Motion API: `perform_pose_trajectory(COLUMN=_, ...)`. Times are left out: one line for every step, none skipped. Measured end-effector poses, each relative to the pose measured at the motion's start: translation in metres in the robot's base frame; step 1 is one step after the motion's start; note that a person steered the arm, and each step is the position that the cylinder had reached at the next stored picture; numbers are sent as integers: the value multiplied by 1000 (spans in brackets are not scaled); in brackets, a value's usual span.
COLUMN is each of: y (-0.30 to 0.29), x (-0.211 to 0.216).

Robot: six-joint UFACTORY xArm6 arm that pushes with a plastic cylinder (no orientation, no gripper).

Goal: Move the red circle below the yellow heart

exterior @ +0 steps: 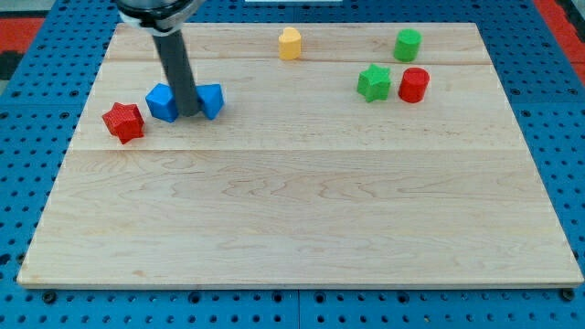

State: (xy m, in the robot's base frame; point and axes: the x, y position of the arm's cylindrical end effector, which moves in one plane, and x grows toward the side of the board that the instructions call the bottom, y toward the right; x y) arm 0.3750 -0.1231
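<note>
The end effector was only a bare rod, nothing to pinch; my tip [189, 113] stood between two blue blocks [163, 101], at the view's left. The red circle [413, 84] lay far to the view's right, beside the green star [373, 82], well apart from the yellow heart [290, 43]

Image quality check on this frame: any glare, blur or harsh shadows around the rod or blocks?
Camera view: even, diffuse light, no glare on the wooden board; blocks sharp with only soft, short shadows. My tip sits between two blue blocks, partly covering them. The rod's top is cropped by the view's top edge.
</note>
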Motion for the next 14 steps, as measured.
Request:
perform_pose_trajectory(y=13, x=50)
perform_pose_trajectory(y=115, x=46)
perform_pose_trajectory(y=250, x=26)
perform_pose_trajectory(y=359, x=-11)
perform_pose_trajectory(y=376, x=-49)
perform_pose_trajectory(y=318, x=-66)
perform_pose_trajectory(y=282, x=-41)
perform_pose_trajectory(y=258, x=7)
perform_pose_trajectory(y=228, x=27)
perform_pose_trajectory(y=193, x=27)
perform_pose_trajectory(y=160, x=27)
perform_pose_trajectory(y=158, x=36)
perform_pose_trajectory(y=164, x=37)
perform_pose_trajectory(y=193, x=37)
